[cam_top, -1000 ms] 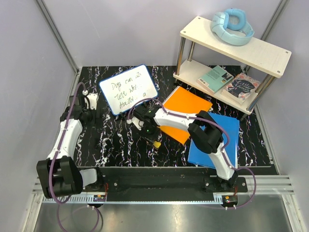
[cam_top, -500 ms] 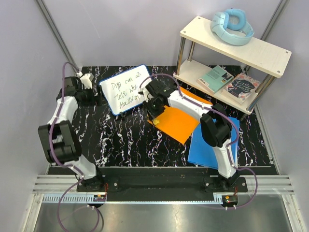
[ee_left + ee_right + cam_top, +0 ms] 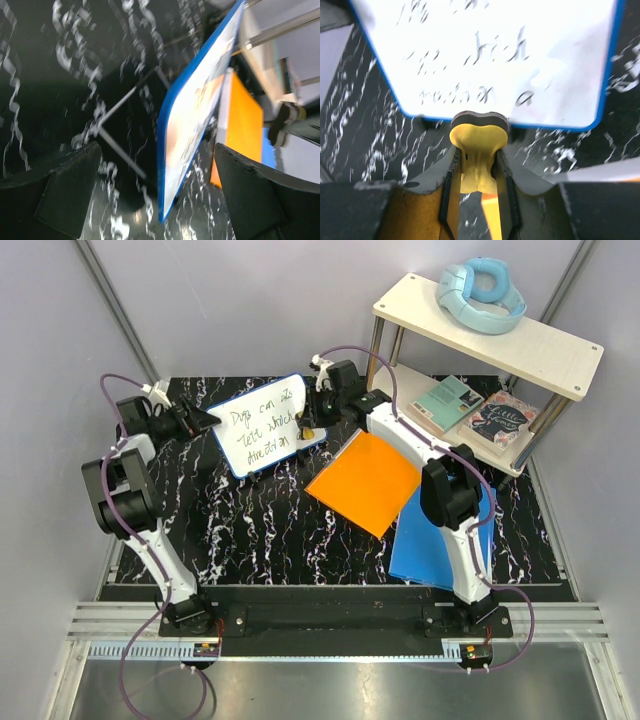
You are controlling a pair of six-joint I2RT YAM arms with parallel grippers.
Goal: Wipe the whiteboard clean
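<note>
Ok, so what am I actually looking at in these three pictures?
These are two robot arms bolted to a black marbled table. The wide picture comes from a camera overhead; the other two from a camera on each wrist, showing that arm's own fingers. On the table stands a propped-up whiteboard with handwriting, beside an orange folder and a blue folder. A shelf carries headphones and two books. The right gripper is shut on a yellow eraser close to the board's right side; the writing is not yet erased. The left gripper is open and empty at the board's left edge.

Left pincer (image 3: 207, 418) sits left of the whiteboard (image 3: 262, 426), right pincer (image 3: 311, 428) before it (folder (image 3: 364, 481) further right).
</note>
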